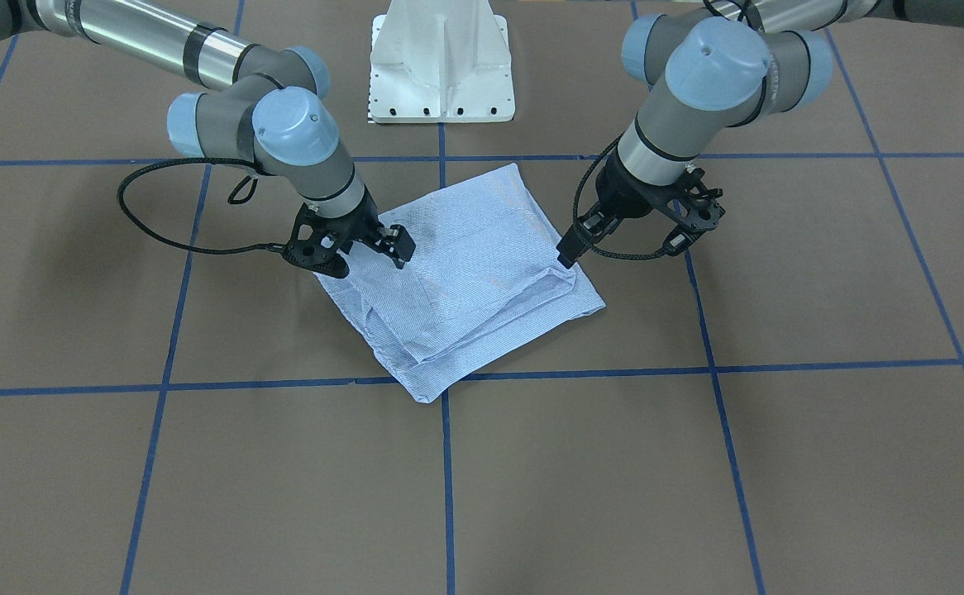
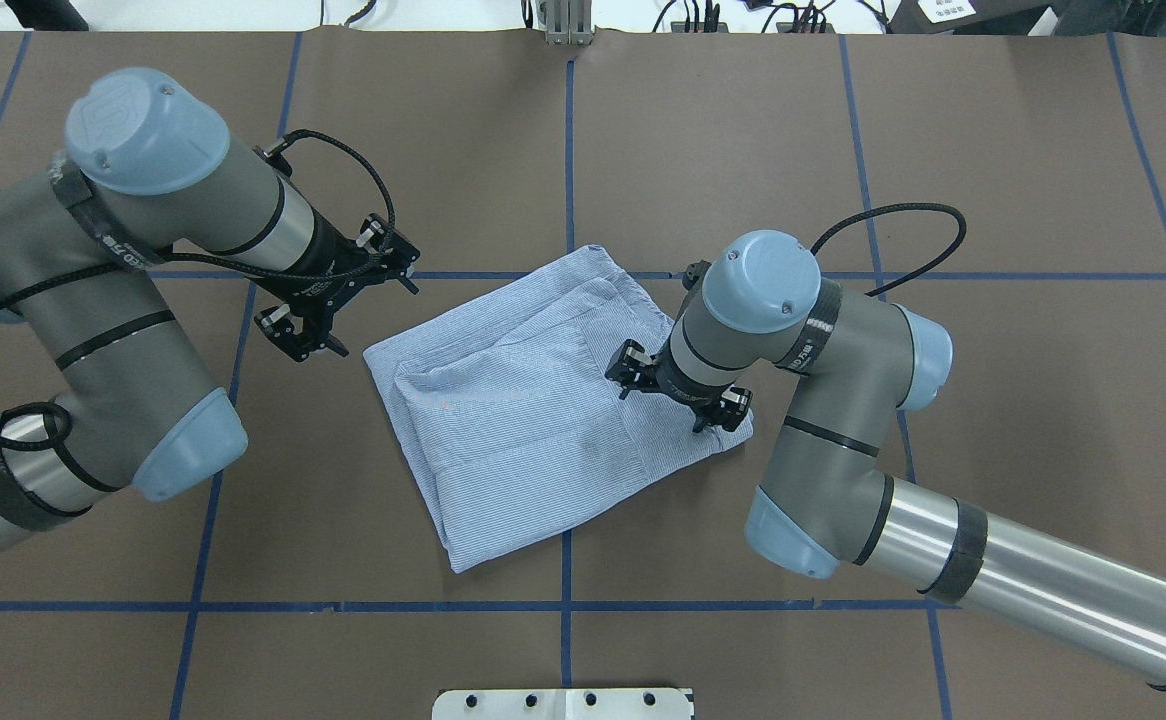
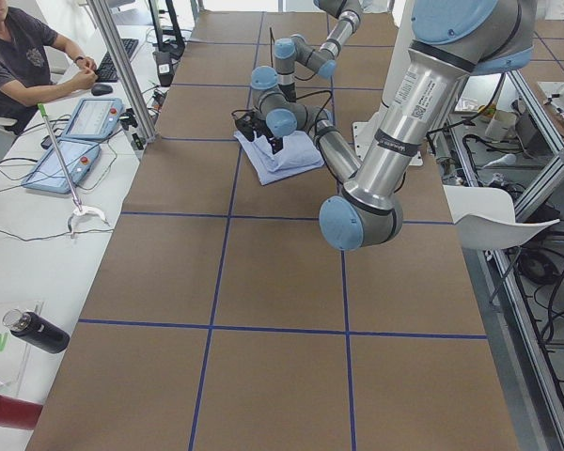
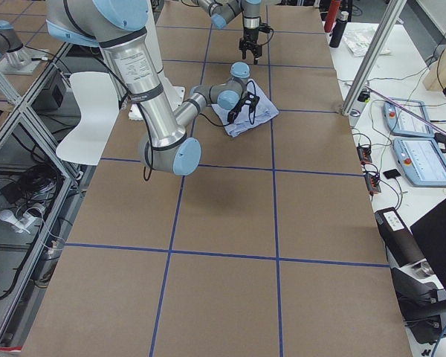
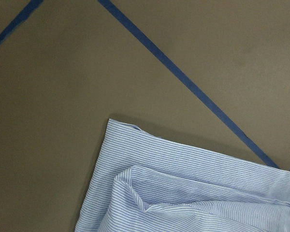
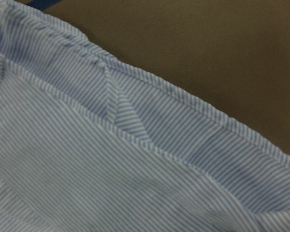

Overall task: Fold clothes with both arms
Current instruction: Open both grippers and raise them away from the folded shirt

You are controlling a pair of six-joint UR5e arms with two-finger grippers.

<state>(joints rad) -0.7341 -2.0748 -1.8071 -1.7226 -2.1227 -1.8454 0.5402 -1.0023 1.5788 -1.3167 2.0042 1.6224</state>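
The clothes are one light blue-and-white striped shirt point(image 1: 465, 281) point(image 2: 523, 410), folded into a rough square near the table's middle. It fills the lower part of the left wrist view point(image 5: 183, 193) and most of the right wrist view point(image 6: 111, 169). My right gripper point(image 1: 395, 244) point(image 2: 663, 405) is low over the shirt's edge on the robot's right, looks open and holds no cloth. My left gripper point(image 1: 569, 248) point(image 2: 313, 348) hovers over bare table just beside the shirt's opposite corner, apart from it. It looks open with nothing in it.
Blue tape lines point(image 2: 568, 150) grid the brown table. The white pedestal base point(image 1: 441, 74) stands at the robot's side of the table. A person point(image 3: 19, 56) sits at a side desk with tablets point(image 3: 70, 160). A dark bottle point(image 3: 38, 331) lies there too.
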